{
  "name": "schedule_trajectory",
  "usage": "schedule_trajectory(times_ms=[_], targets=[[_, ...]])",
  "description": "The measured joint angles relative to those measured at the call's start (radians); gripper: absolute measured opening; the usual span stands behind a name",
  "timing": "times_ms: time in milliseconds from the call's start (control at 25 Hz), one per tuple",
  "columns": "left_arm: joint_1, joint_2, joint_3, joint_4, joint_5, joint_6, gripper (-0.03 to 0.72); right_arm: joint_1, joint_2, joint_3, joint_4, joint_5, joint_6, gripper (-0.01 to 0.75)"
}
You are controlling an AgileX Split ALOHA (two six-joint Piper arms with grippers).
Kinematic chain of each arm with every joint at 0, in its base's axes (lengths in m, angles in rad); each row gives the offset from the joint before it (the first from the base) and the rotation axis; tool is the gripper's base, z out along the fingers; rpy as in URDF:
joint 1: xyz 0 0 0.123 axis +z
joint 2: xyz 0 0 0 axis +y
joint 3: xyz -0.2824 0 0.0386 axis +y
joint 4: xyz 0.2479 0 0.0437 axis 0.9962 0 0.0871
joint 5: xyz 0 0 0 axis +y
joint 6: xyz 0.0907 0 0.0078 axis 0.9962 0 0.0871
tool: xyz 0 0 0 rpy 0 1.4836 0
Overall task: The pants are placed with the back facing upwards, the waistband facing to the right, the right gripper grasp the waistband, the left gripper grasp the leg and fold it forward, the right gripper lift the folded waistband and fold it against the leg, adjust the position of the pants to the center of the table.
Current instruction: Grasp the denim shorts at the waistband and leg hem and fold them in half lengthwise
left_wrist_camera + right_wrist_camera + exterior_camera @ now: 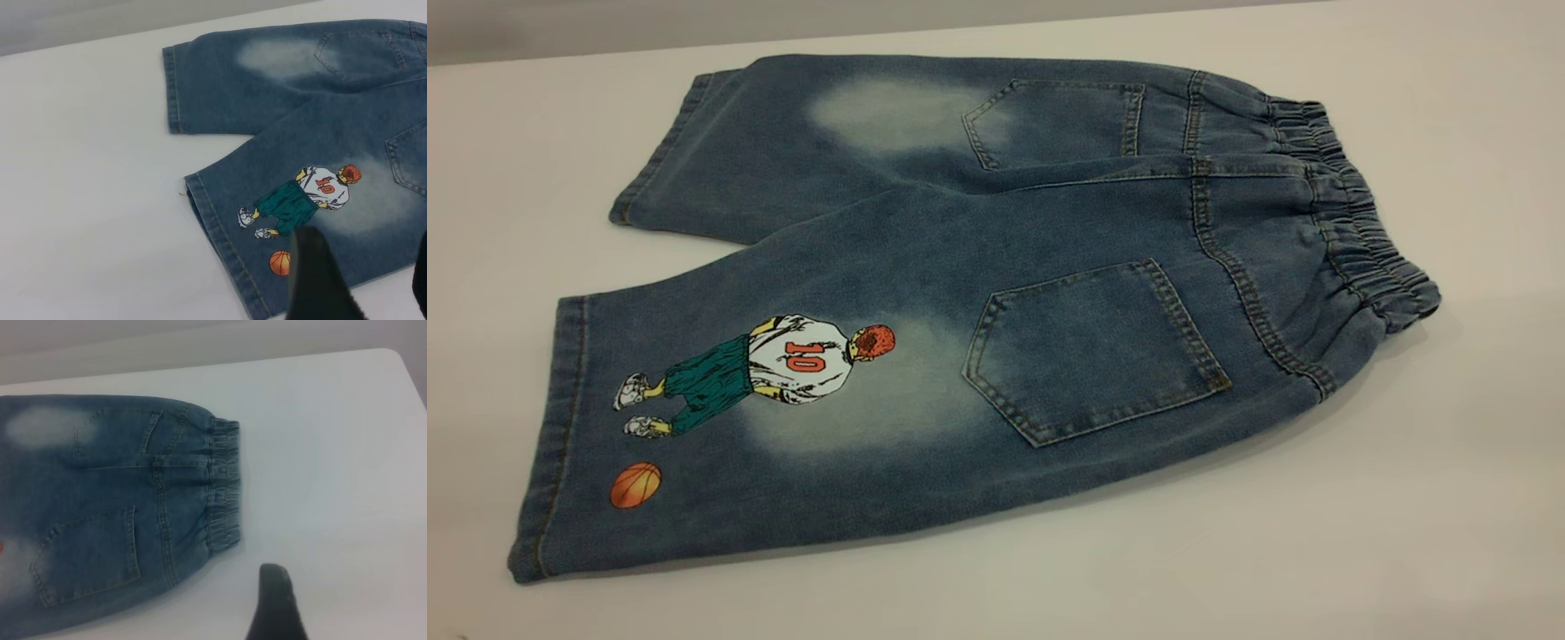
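Note:
The pants lie flat on the table, back pockets up, with the waistband at the right. The leg with the printed player is the near one. Neither gripper shows in the exterior view. In the left wrist view my left gripper hovers open over the leg's near edge by the orange ball, holding nothing. In the right wrist view one finger of my right gripper hangs above bare table just off the waistband's near end. Its other finger is out of frame, so the jaws stand apart.
The plain leg with the faded patch lies behind the printed one. The table's far edge runs behind the pants, and its rounded corner shows in the right wrist view. White table surface surrounds the pants on all sides.

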Motion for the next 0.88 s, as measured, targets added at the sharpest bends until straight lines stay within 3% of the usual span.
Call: schedule_trajectory(times_ms=[880], targets=[[0.000, 0.000, 0.000, -0.044, -0.003, -0.019, 0.335, 0.000, 0.000, 0.000, 0.033, -0.005, 0.002, 0.431]])
